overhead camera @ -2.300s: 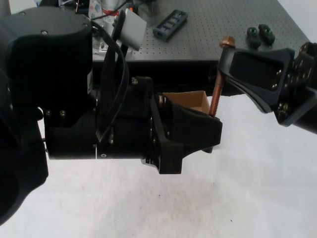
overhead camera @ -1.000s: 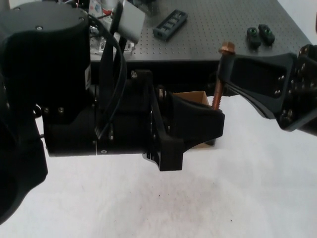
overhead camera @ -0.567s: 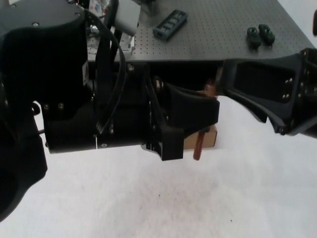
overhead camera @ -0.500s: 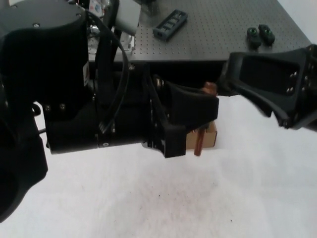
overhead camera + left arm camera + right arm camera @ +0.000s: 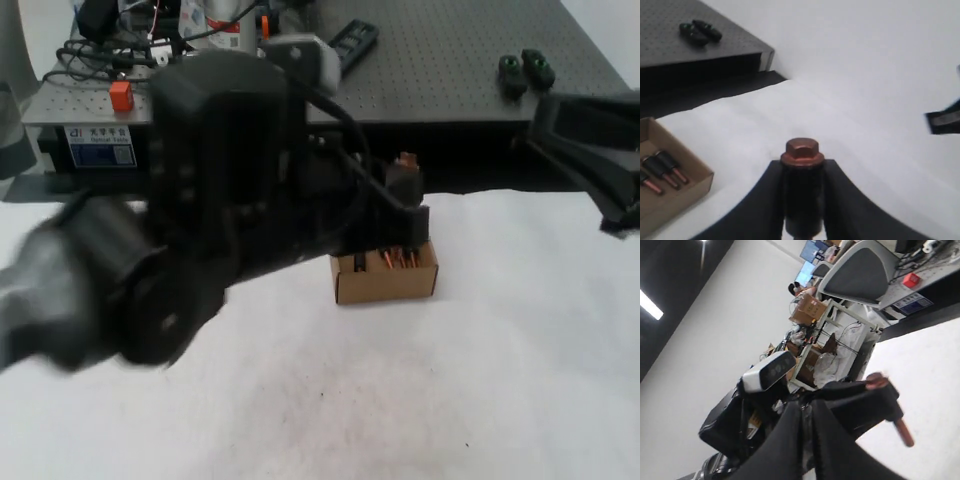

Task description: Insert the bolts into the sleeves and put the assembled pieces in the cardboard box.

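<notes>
Left end effector poised above the cardboard box, pinching an upright sleeve with bolt seated, right end effector well apart, fingers pressed together.

— Our left arm is matt black and grey, built of bulky rounded housings, with a black cable looping along it.
— And a pale grey camera box sits on our wrist. The jaws are black, curving inward. Our right arm is black and angular.
</notes>
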You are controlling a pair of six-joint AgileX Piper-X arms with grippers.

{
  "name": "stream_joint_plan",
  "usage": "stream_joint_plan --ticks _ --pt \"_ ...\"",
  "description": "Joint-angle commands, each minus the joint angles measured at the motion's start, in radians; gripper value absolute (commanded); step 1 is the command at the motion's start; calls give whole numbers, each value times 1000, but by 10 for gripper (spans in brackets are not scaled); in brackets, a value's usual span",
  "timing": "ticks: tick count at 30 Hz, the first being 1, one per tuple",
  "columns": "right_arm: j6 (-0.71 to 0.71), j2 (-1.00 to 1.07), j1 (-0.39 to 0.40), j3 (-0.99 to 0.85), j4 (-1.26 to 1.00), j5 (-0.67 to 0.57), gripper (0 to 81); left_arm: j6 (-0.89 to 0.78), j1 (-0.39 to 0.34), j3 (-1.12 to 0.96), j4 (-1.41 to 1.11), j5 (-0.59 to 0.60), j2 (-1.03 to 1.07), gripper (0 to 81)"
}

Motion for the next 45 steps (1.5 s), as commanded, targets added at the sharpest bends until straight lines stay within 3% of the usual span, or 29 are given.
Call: stream_joint_plan --ticks 1,10,22,28,31,35,37,40,45 --pt "-27 6 -63 -5 98 -13 20 -11 11 -37 -25 -27 17 6" --pt "-58 76 -134 -5 120 53 20 -79 112 -377 127 -27 379 6" --pt "-113 112 -137 -5 142 62 20 -38 122 -857 585 -69 737 6" --pt "-120 112 -137 -5 142 62 20 -26 122 -918 652 -71 787 1" --pt "-118 112 -137 -5 142 62 20 -26 122 -918 673 -71 787 65" --pt "-118 112 -137 -5 142 62 20 -35 122 -918 694 -71 787 277" --pt "-118 109 -137 -5 142 62 20 -42 122 -918 695 -71 787 328" --pt "-118 99 -137 -5 142 62 20 -53 122 -918 700 -71 768 301" --pt "-163 72 -137 -5 144 14 20 -1 122 -916 720 -83 659 84"
